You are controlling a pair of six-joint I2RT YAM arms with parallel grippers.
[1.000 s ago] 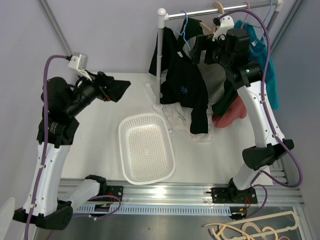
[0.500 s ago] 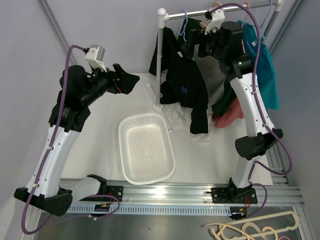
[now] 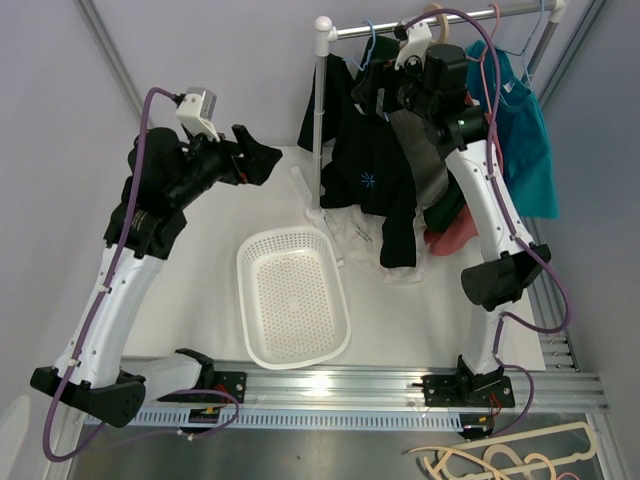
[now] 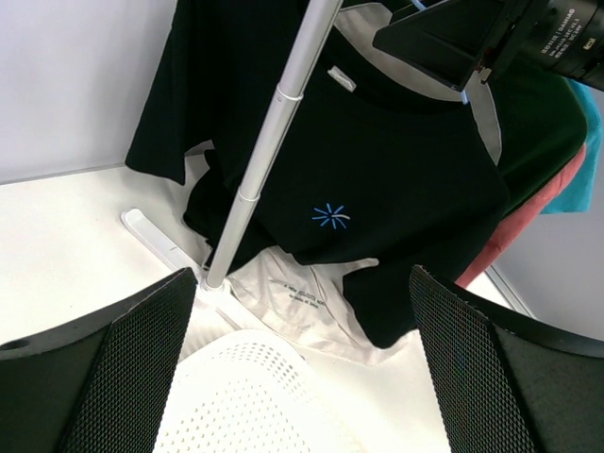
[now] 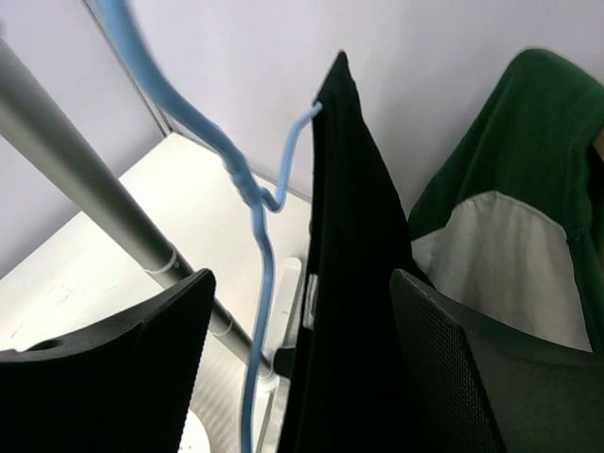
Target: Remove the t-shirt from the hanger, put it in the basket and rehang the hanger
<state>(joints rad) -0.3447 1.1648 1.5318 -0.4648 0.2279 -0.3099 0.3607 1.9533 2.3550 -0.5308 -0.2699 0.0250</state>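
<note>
Nearest me, a white basket point(image 3: 295, 295) lies on the desk point(image 3: 200, 250), low in the middle of the top view. Up at the left, the left pincer point(image 3: 258, 160) hangs in the air above the desk, facing the rack, its fingers point(image 4: 123, 359) spread wide and holding nothing. Beyond it, at upper centre, the black t-shirt point(image 3: 375, 185) hangs on a blue hanger point(image 5: 264, 274) from the rail point(image 3: 350, 31). Its lower edge hangs over a white garment point(image 3: 352, 232) crumpled by the foot of the pole point(image 3: 319, 120). The right pincer point(image 3: 378, 92) sits at the shirt's shoulder just under the rail, starting to close, and the shirt's edge shows between its spread fingers point(image 5: 113, 377). Whether they touch the cloth I cannot tell.
</note>
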